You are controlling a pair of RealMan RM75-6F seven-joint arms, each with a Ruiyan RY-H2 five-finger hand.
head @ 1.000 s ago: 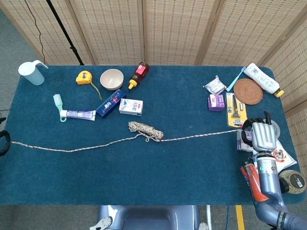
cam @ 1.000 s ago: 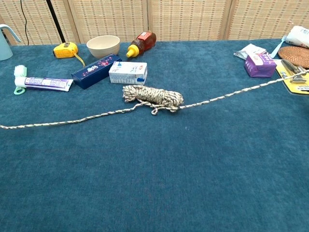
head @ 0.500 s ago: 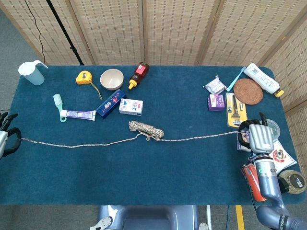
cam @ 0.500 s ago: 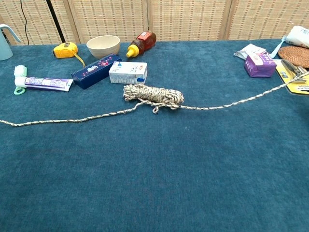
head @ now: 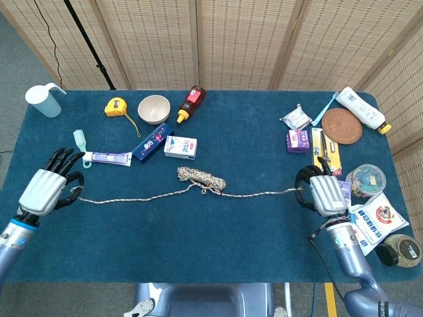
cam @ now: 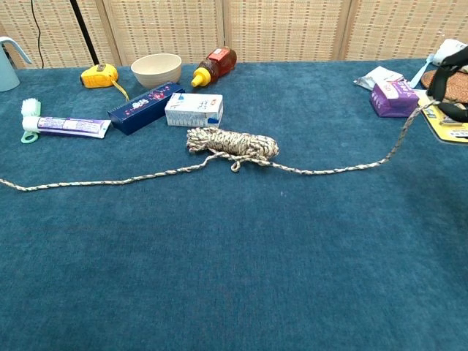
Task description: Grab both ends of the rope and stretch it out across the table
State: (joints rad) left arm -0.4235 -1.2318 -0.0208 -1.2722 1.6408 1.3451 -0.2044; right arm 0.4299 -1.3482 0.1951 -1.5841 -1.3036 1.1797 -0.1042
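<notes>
A speckled rope lies across the blue table (head: 218,244), with its coiled bundle (head: 200,178) in the middle, also seen in the chest view (cam: 232,143). My left hand (head: 45,189) sits at the rope's left end. The end meets its thumb side and looks pinched there, while the other fingers are spread. My right hand (head: 322,193) grips the right end. In the chest view that end rises off the cloth to the dark fingers (cam: 447,84) at the right edge. The rope sags slack between bundle and hands.
Behind the rope lie a toothpaste tube (head: 106,158), a dark blue box (head: 152,142), a white carton (head: 180,146), a bowl (head: 154,108), a tape measure (head: 116,105) and a sauce bottle (head: 191,103). A purple box (head: 298,140), razor pack (head: 325,150) and woven coaster (head: 342,125) crowd the right.
Both hands have moved inward from the table's ends, bringing the rope ends with them. The rope has gone from nearly taut to slack, and its right end is raised.
</notes>
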